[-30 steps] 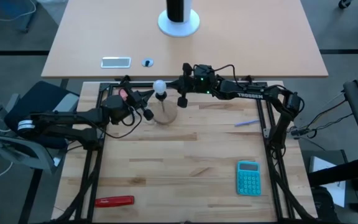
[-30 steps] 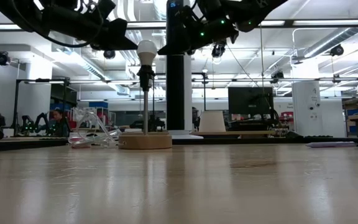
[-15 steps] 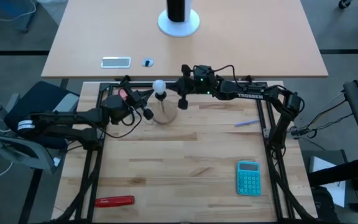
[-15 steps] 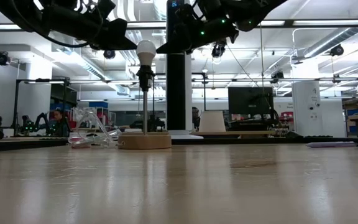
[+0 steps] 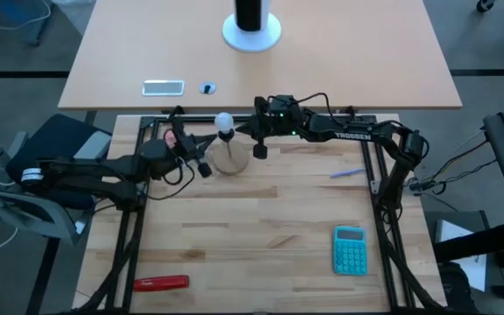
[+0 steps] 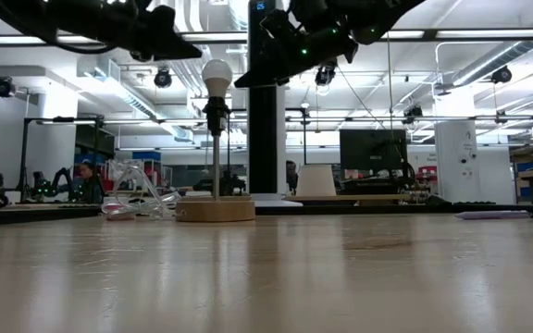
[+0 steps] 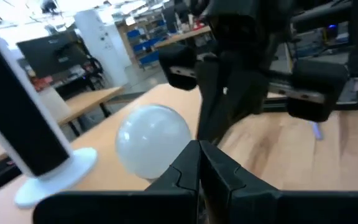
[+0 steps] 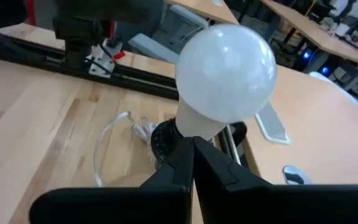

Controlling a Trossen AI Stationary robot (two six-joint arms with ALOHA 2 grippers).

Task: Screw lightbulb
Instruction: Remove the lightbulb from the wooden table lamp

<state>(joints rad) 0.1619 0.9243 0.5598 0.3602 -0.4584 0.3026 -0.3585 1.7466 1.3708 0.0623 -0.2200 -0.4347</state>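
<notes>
A white bulb tops a black socket on a tan wooden base; the calculator is teal.

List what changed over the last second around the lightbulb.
The left hand moved slightly and stayed beside the lightbulb. The right hand shifted a little. Both hands are shut and empty. The lightbulb stayed seated on the stand; the calculator did not move.
</notes>
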